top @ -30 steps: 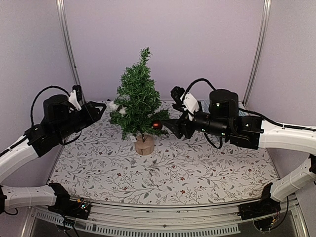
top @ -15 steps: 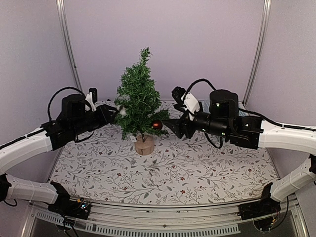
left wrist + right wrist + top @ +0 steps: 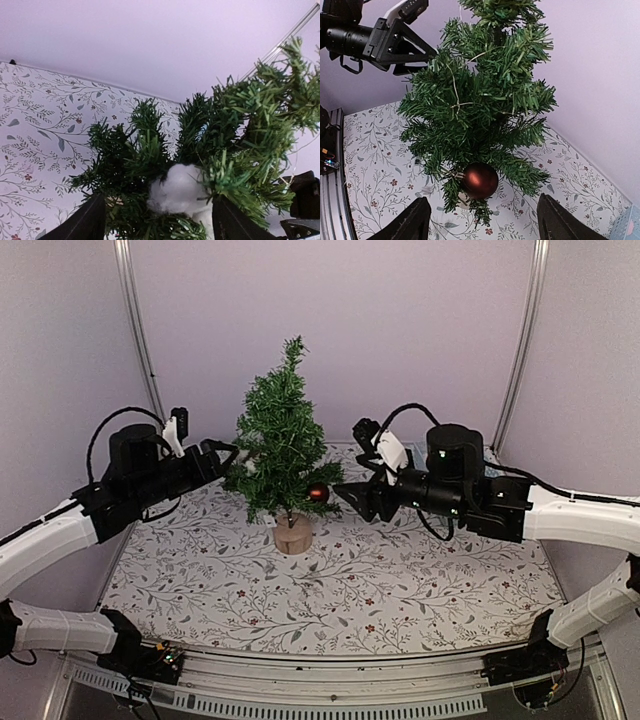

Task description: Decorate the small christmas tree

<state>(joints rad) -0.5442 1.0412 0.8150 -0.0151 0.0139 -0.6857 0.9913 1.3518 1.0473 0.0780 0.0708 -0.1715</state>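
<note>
white and fluffy, a cotton-like puff (image 3: 177, 192) sits lodged among the bristly branches between the left jaws, which stand wide and do not seem to touch it. the right jaws are wide too and empty, aimed at a glossy red-brown ball ornament (image 3: 480, 180) hanging low on the small dark-green christmas tree (image 3: 283, 455), which stands upright on its pale round wooden stump (image 3: 293, 535) at the middle of the leafy-print counter (image 3: 400, 580). the puff's placing looks about done; next the left jaws would need to back straight out without snagging needles. no brand or writing is readable.
</note>
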